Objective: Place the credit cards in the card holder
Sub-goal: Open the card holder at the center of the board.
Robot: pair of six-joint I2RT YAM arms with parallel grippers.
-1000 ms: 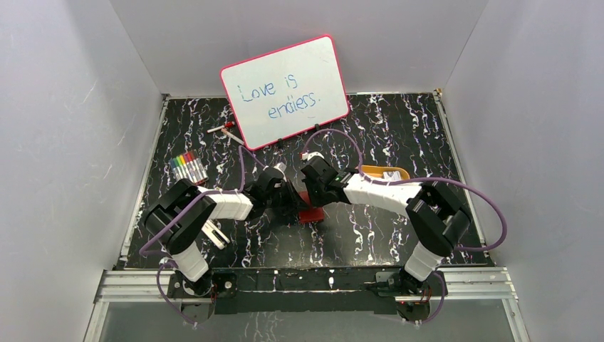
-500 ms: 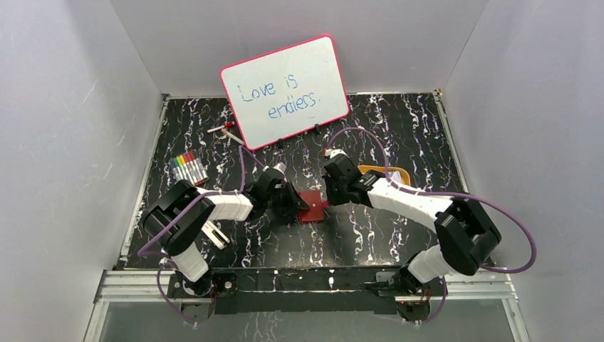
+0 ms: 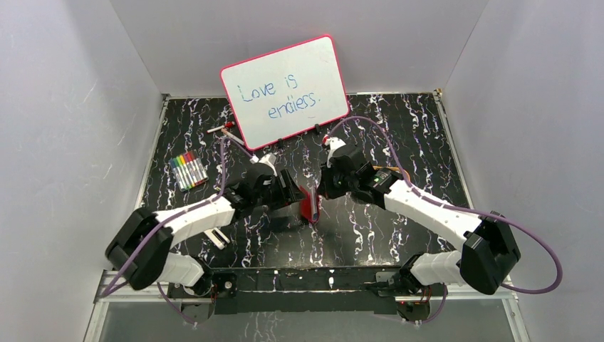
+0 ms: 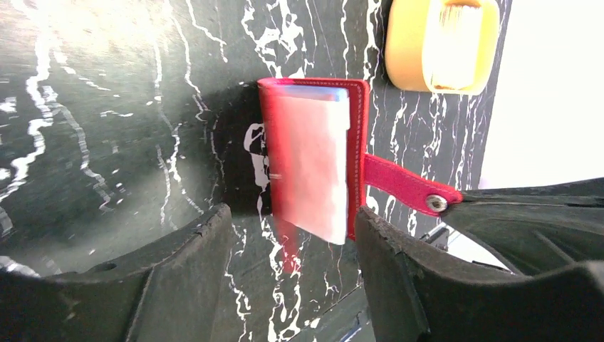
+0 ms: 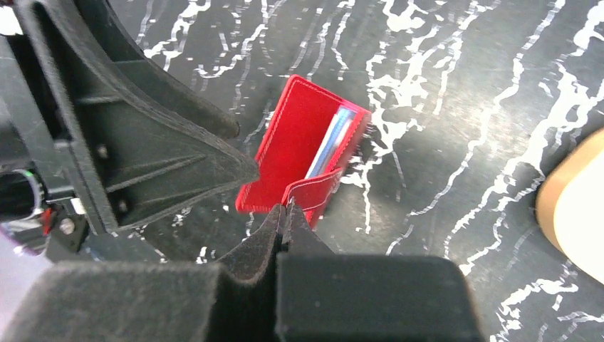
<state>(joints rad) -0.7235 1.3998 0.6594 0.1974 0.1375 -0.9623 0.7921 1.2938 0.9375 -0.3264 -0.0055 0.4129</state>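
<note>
The red card holder (image 3: 308, 204) stands half open on its edge on the black marbled table, between the two grippers. A whitish credit card (image 4: 308, 164) sits in its pale blue pocket, the card's lower end poking just past the red rim. My left gripper (image 4: 292, 239) is open, a finger on each side of the card's end and neither touching it. My right gripper (image 5: 288, 208) is shut on the card holder's snap tab (image 4: 409, 187) and holds the flap up. From the right wrist, thin card edges (image 5: 332, 142) show inside the fold.
The yellow-orange tray (image 4: 441, 43) lies to the right of the holder and a little further back, with a pale item in it. A pink-framed whiteboard (image 3: 285, 91) leans on the back wall, a pen (image 3: 224, 129) at its left foot. Coloured markers (image 3: 188, 169) lie at the far left.
My left gripper has opened and let go of the card holder. The right arm rose, pulling the holder up by its tab onto its edge.
</note>
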